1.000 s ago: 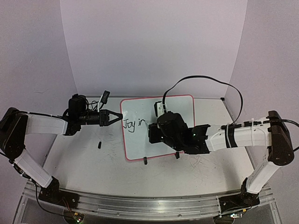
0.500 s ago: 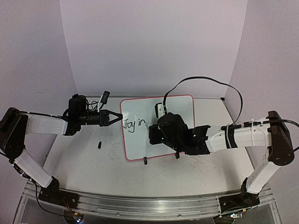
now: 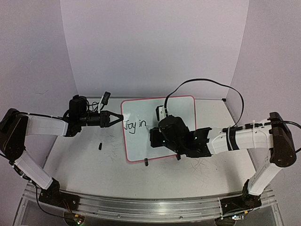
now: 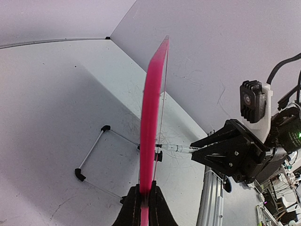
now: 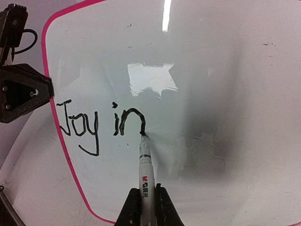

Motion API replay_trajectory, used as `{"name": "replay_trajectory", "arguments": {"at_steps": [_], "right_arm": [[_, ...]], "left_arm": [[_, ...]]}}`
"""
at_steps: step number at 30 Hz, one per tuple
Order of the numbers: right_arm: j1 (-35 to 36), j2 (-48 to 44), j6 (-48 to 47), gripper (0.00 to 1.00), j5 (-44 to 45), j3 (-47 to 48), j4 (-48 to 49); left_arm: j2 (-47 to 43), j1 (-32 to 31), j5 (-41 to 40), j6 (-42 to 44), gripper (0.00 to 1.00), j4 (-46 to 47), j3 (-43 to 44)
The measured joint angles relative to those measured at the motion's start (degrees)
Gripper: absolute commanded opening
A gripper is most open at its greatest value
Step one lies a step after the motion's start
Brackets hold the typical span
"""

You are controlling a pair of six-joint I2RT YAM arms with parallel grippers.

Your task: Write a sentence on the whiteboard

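The right gripper [image 5: 146,200] is clamped hard on the barrel of a marker [image 5: 145,165]. The tip pokes out ahead of its fingers and touches the whiteboard [image 5: 221,94] at the foot of the last stroke of the writing "Joy in" [image 5: 99,125]. The left gripper [image 4: 146,201] is also closed, pinching the board's red-pink rim [image 4: 150,113] at the edge just beside the "J".

The board lies between the two grippers, with its written face turned to the right one. It looks like a thin, light, stiff panel with a glossy, slippery face. My guess is that it would skate or tip under pen pressure if nothing steadied it. The rim is the sensible place to grip, since it is clear of the ink and stiffer than the open face. A pinch on one edge lets the far side flex, so light strokes seem wise. Bare board stretches away to the right of the marker tip, with room for more words.

Two black clip feet [image 3: 146,163] sit at the board's near edge, below the right gripper. A small black piece [image 3: 100,145] lies on the table [image 3: 80,165] near the left gripper, apart from the board. I cannot tell what it is.
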Motion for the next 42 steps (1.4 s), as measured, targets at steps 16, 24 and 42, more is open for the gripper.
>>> {"name": "replay_trajectory", "arguments": {"at_steps": [16,24,42], "right_arm": [[0.1,-0.5,-0.9,0.0,-0.3,-0.2,-0.3],[0.3,-12.7,-6.0,0.0,1.0,-4.2,-0.5],[-1.0,-11.5,-9.8,0.0,0.0,-9.1,2.9]], "left_arm": [[0.0,0.0,0.1,0.0,0.0,0.0,0.0],[0.0,0.0,0.6,0.2,0.0,0.1,0.0],[0.0,0.0,1.0,1.0,0.0,0.0,0.0]]}}
